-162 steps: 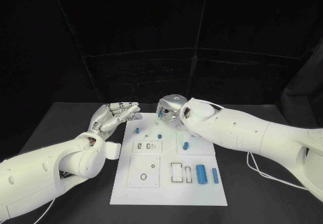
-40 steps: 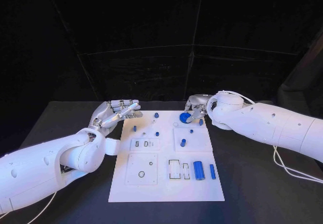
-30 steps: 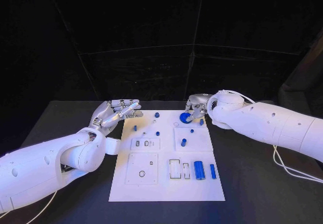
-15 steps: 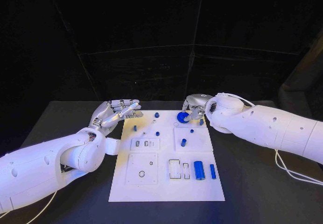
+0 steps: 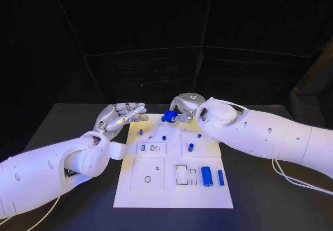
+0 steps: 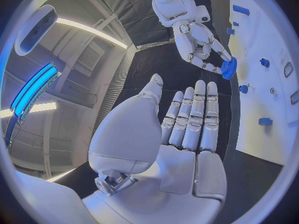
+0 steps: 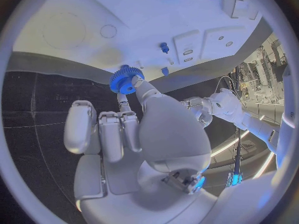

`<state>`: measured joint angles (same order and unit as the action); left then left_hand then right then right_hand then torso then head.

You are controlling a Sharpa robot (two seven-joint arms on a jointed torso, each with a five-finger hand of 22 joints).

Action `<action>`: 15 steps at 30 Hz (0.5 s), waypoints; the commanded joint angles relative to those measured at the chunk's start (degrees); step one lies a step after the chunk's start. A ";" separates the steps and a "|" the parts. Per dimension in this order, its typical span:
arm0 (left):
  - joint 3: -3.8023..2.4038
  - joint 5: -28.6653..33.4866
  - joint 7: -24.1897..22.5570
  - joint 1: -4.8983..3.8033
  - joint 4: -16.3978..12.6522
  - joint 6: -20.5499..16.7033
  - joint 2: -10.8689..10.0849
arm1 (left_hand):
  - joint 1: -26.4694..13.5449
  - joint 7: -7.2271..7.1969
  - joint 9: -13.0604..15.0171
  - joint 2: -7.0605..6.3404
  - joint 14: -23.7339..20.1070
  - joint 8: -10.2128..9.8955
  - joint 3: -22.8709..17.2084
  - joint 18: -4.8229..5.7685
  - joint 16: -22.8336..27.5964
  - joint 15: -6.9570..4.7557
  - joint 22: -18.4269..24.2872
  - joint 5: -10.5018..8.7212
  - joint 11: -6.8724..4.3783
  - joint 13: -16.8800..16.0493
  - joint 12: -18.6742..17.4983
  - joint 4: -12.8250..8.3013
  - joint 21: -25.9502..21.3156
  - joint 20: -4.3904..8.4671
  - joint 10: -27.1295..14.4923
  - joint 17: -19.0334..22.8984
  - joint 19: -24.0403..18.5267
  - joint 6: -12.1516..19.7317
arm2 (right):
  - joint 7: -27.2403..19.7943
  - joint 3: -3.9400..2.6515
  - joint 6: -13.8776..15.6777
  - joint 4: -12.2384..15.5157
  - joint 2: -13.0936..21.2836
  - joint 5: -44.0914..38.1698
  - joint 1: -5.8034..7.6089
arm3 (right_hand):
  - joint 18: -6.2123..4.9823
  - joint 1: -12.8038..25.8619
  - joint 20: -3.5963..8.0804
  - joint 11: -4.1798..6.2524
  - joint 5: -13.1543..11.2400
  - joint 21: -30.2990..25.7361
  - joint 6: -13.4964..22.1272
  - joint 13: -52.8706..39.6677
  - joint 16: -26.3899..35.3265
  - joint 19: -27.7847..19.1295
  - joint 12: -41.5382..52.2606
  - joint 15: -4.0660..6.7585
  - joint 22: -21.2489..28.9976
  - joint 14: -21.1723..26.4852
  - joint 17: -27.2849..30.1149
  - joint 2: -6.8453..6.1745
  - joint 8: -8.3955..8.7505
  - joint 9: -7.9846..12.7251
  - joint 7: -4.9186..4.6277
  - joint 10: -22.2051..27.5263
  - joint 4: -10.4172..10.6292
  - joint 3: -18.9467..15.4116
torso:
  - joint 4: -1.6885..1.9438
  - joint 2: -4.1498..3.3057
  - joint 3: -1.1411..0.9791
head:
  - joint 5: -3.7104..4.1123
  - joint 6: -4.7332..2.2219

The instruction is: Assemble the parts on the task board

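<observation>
From the head view, the right hand (image 5: 182, 109) has swung across since half a second ago; then it sat over the far right corner of the task board (image 5: 173, 192), now it hangs over the far edge nearer the middle, and the blue gear (image 5: 171, 115) has travelled with it, pinched in its fingertips just above the board; the left hand (image 5: 118, 118) has stayed beside the board's far left corner, holding nothing, its fingers stretched out close together; the parts on the board lie as they did. Counting there: one blue gear in the hand; one thick blue cylinder (image 5: 207, 176) and one thin blue rod (image 5: 221, 177) lying side by side near the right edge; five small blue pegs, at (image 5: 141, 131), (image 5: 163, 137), (image 5: 199, 135) and (image 5: 190, 147).

From the left wrist view, the left hand (image 6: 181, 134) lies flat and free, fingers straight and side by side; beyond it the right hand (image 6: 202, 45) grips the blue gear (image 6: 228, 67) at the rim of the task board (image 6: 261, 99), where several small blue pieces show, too small to count surely.

From the right wrist view, the right hand (image 7: 134, 134) holds the blue gear (image 7: 126, 79) between thumb and fingertips, just at the edge of the task board (image 7: 74, 15); one toothed gear, with two small blue pegs standing just beyond it on the board.
</observation>
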<state>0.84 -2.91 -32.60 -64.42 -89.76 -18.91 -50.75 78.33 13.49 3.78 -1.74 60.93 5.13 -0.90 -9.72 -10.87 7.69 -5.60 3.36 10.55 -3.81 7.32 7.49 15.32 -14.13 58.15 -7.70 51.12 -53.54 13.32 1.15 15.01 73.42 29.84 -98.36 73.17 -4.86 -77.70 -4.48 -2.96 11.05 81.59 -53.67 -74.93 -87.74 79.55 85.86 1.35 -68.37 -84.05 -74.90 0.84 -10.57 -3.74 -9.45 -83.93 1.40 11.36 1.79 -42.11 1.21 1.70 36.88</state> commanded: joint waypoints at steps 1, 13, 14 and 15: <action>-0.04 -0.13 -0.22 -0.09 -0.07 0.60 0.04 | -0.04 0.42 -0.03 0.57 0.23 -0.29 -0.08 -0.83 0.34 0.17 0.09 -0.17 0.05 0.05 -0.21 -0.43 -0.39 -0.10 0.00 -0.10 0.36 0.27 | 1.83 -0.03 0.58 -0.89 -1.39 -3.44 -0.05 | 0.63 0.67 -0.17 0.18 0.26 0.25 -3.52 -10.72 -0.10 0.41 0.06 0.14 -0.05 -4.64 -8.53 -0.31 0.32 -0.12 1.72 -3.43 -0.04 0.63 | 0.09 -0.08 0.03 | -0.23 0.22; -0.04 -0.13 -0.25 -0.11 -0.05 0.53 0.19 | 0.00 0.40 -0.02 0.59 0.24 -0.29 -0.09 -0.83 0.35 0.16 0.11 -0.17 0.04 0.04 -0.21 -0.48 -0.40 -0.10 0.01 -0.11 0.38 0.25 | 1.90 -0.03 -3.12 -4.28 -5.87 -3.35 -1.69 | 0.61 0.81 -0.21 0.11 0.09 0.22 -3.35 -10.65 -0.07 0.40 -0.03 0.08 0.03 -4.63 -8.47 -0.68 0.78 -0.08 1.62 -3.37 -0.30 1.20 | -0.07 -0.05 -0.11 | -0.87 0.57; -0.04 -0.13 -0.25 -0.11 -0.04 0.52 0.20 | 0.07 0.38 -0.01 0.65 0.26 -0.28 -0.12 -0.83 0.38 0.15 0.13 -0.17 0.02 0.04 -0.22 -0.58 -0.42 -0.10 0.05 -0.12 0.40 0.21 | 1.94 -0.03 -3.27 -4.47 -6.08 -3.35 -1.75 | 0.61 0.81 -0.21 0.11 0.09 0.22 -3.35 -10.65 -0.07 0.40 -0.03 0.08 0.03 -4.63 -8.47 -0.68 0.78 -0.08 1.62 -3.37 -0.30 1.20 | -0.08 -0.05 -0.12 | -0.90 0.60; -0.04 -0.13 -0.25 -0.11 -0.04 0.52 0.20 | 0.07 0.38 -0.01 0.65 0.26 -0.28 -0.12 -0.83 0.38 0.15 0.13 -0.17 0.02 0.04 -0.22 -0.58 -0.42 -0.10 0.05 -0.12 0.40 0.21 | 1.97 -0.02 -3.39 -4.64 -6.26 -3.34 -1.80 | 0.62 0.84 -0.21 0.10 0.07 0.23 -3.34 -10.64 -0.07 0.41 -0.04 0.07 0.01 -4.63 -8.47 -0.73 0.81 -0.08 1.60 -3.37 -0.32 1.25 | -0.12 -0.03 -0.13 | -0.94 0.64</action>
<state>0.84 -2.91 -32.59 -64.43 -89.75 -18.91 -50.61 78.33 13.49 3.78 -1.74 60.92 5.13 -1.06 -9.72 -10.87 7.69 -5.51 3.36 10.55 -3.81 7.32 7.34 15.10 -14.13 58.15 -7.75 51.12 -53.54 14.81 1.17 13.14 68.91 23.71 -100.87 71.24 -4.86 -77.04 -4.70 -2.96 11.03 81.59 -53.76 -74.92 -87.74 79.77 85.86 1.34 -68.36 -84.05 -74.95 0.16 -9.95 -3.74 -9.52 -83.93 1.02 12.24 1.72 -42.16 1.12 0.85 37.44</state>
